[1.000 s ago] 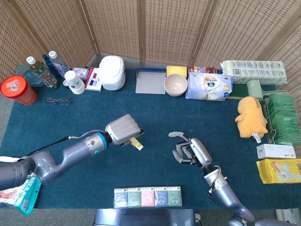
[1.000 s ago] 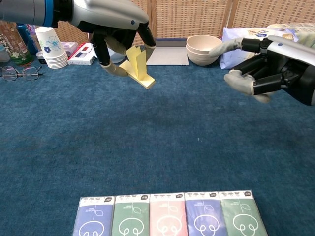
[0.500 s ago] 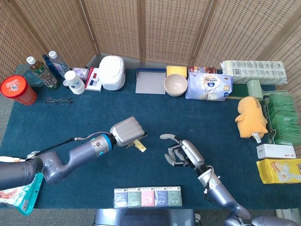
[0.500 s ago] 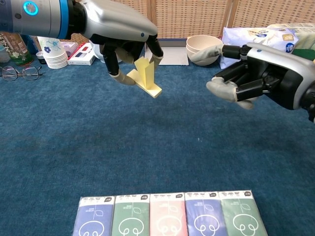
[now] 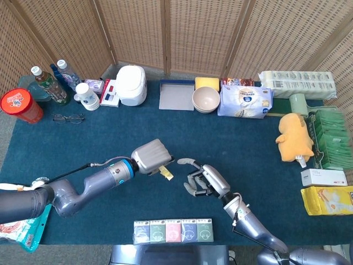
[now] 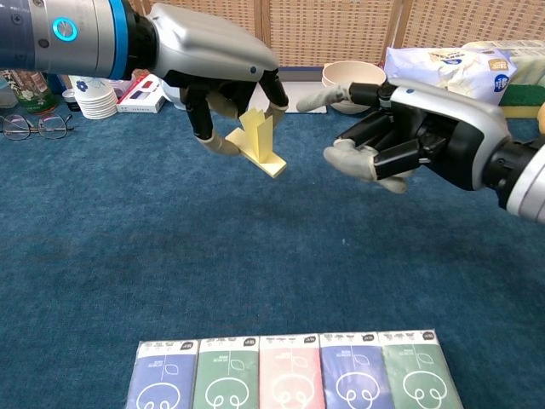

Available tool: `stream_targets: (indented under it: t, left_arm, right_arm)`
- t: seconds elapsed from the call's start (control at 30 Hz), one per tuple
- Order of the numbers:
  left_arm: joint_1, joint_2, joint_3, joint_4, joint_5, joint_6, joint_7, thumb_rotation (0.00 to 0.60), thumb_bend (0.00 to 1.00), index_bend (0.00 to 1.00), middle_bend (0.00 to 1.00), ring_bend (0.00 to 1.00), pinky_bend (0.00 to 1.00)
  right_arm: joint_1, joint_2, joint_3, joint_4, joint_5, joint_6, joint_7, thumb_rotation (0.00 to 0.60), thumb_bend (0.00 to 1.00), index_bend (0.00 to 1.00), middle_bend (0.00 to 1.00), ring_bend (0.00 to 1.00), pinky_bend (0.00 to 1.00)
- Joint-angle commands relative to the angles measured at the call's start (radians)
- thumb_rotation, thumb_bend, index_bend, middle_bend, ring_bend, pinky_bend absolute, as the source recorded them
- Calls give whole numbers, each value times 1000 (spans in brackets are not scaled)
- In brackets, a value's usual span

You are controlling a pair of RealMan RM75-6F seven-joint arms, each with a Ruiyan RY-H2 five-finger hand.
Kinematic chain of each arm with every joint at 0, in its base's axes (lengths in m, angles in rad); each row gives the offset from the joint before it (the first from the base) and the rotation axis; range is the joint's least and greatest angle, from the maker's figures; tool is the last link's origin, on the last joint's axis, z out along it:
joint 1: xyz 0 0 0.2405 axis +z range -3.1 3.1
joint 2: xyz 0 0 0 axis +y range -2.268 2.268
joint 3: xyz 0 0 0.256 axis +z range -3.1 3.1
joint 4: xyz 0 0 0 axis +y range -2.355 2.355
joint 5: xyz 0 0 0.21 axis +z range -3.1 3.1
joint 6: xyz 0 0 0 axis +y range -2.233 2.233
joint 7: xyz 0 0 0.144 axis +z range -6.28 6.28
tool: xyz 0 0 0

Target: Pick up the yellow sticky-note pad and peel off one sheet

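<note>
My left hand holds the yellow sticky-note pad in the air above the blue cloth, fingers wrapped around its top. One sheet stands curled up from the pad in the chest view. My right hand hovers just right of the pad, a short gap away, fingers spread and pointing toward it, holding nothing.
A row of coloured tissue packs lies at the near edge. At the back stand bowls, a grey tray, a white jar, paper cups, bottles and glasses. A yellow plush and boxes sit at the right.
Both hands have drawn closer together: the left hand carried the pad rightward and slightly nearer, and the right hand moved left toward the pad. The gap between them shrank.
</note>
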Motion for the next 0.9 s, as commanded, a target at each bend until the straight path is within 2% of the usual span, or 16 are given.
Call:
stream_targets:
  t: [0.03,0.9]
  left_arm:
    - [0,-7,1,4,-2,7,3,600,350,645,1000,1000,955]
    - [-5,-43,9,23,-47,41,30,600,348,644,1000,1000,955]
  right_arm:
    - [7,-3,1,-2,6,-8,-5,600,441,228,826,965,854]
    - [39,-23,4,-19,50,-33,-66,600,441,311,827,964,854]
